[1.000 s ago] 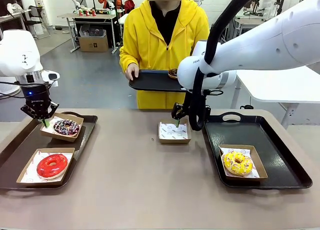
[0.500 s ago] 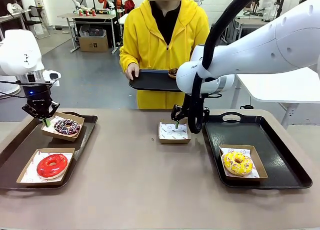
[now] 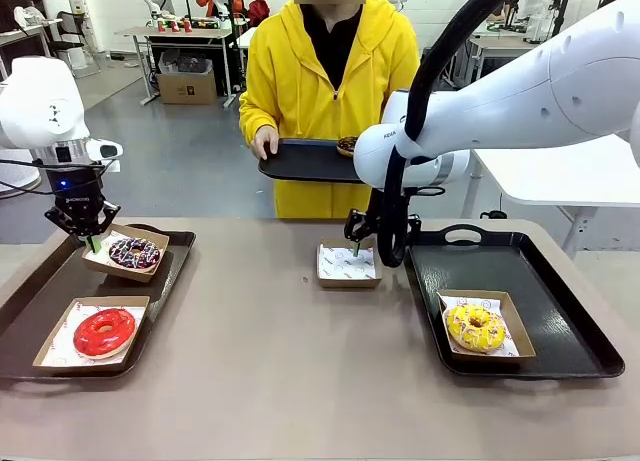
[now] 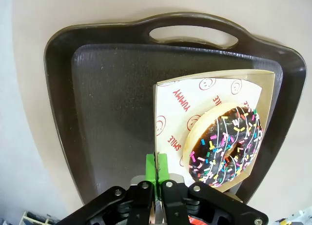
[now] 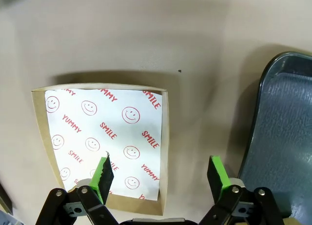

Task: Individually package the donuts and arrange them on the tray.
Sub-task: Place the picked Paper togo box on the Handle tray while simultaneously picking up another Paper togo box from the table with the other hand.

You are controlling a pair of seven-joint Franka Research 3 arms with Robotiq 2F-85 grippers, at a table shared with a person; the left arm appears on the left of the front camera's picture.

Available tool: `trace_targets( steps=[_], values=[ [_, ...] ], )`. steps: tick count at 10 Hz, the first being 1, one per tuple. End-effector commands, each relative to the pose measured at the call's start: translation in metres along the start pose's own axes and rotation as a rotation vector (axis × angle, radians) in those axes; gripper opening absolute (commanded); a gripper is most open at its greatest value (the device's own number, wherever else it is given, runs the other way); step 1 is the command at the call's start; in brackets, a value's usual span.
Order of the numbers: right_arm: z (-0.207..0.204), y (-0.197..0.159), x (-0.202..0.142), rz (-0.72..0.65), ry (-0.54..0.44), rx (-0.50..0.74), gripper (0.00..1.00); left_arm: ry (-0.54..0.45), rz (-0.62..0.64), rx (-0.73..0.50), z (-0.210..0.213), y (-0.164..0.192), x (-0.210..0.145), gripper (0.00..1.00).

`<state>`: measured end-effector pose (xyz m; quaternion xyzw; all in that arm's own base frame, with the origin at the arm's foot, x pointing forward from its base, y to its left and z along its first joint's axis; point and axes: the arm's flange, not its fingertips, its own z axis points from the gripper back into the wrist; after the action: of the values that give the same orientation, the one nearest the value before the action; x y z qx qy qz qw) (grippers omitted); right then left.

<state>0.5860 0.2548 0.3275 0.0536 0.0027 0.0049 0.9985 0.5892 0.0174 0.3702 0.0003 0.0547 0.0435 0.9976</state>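
Between the right jaws: right gripper hangs spread wide, one finger over the empty box, the other outside its wall.
Left jaws: left gripper is clenched on the box edge just beside the sprinkled chocolate donut, over the left tray.
Risk, left: a thin edge hold may slip or tilt, sliding the donut out.
Risk, right: closing could crumple the wall (judgement).
Elsewhere: red donut, yellow donut boxed; person's tray holds another.

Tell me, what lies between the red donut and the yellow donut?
In the front view, only bare tabletop separates the red donut from the yellow donut, apart from their boxes and tray rims.
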Motion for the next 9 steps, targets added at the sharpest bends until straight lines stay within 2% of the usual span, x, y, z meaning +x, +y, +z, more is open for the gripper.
trace_targets(
  steps=[1,4,5,6,7,8,9],
  values=[
    [-0.0042,0.0041,0.0056,-0.027,-0.027,-0.041,1.0,0.009,-0.017,0.0,0.0034,0.0006,0.0024,0.01],
    [-0.0052,0.0021,0.0057,-0.027,-0.013,-0.044,1.0,0.017,-0.023,-0.007,0.0032,0.0002,0.0019,0.01],
    [-0.005,0.0023,0.0056,-0.023,-0.012,-0.045,1.0,0.023,-0.032,-0.016,0.0038,0.0002,0.0015,0.57],
    [-0.0044,0.0024,0.0053,-0.025,-0.011,-0.042,1.0,0.029,-0.036,-0.018,0.0044,0.0002,0.0017,0.58],
    [-0.0046,0.0023,0.0054,-0.026,-0.01,-0.044,1.0,0.03,-0.039,-0.015,0.0044,0.0004,0.0017,1.0],
    [-0.0045,0.0021,0.0054,-0.025,-0.011,-0.044,1.0,0.032,-0.04,-0.014,0.004,0.0006,0.0016,0.61],
    [-0.0047,0.0021,0.0055,-0.024,-0.012,-0.043,1.0,0.035,-0.043,-0.013,0.0039,0.0007,0.0018,1.0]
  ],
)
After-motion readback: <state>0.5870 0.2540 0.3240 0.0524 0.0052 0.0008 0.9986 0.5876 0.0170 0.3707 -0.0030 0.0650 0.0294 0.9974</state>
